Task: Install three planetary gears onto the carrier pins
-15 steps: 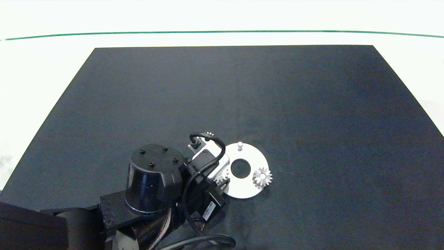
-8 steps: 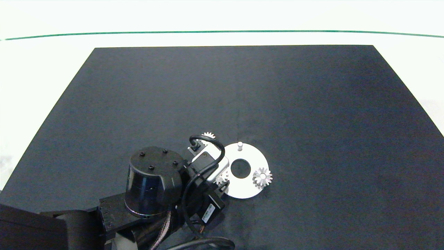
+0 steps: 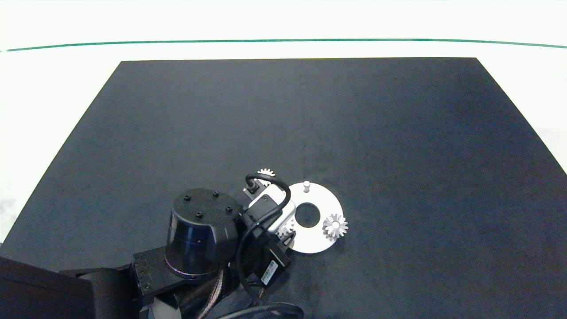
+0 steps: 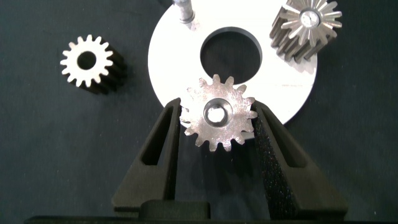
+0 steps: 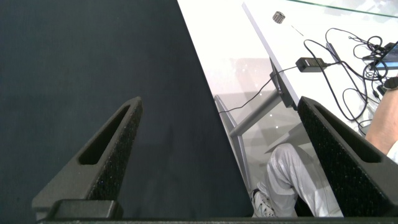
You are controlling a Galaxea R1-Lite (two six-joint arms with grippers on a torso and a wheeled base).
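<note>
Left claw (image 4: pixel 217 127) pinching 2nd gear (image 4: pixel 219 116) over carrier disc (image 3: pixel 325 200) near edge; shifted slightly right vs 0.5 s ago, pin now glinting thru bore, so prob. aligned for seating. 1st gear (image 3: pixel 335 226) on pin. 3rd (image 3: pixel 266 172) loose on table (image 3: pixel 398 133). Right claw (image 5: pixel 221 155) spread, off-table.

You've got three planetary gears (image 4: pixel 217 117) in the left wrist view — one between the fingers, one (image 4: pixel 305 26) seated on the disc (image 4: pixel 168 68), one (image 4: pixel 87 60) loose on the mat. One bare carrier pin (image 4: pixel 185 11) shows — one disc, two grippers.
</note>
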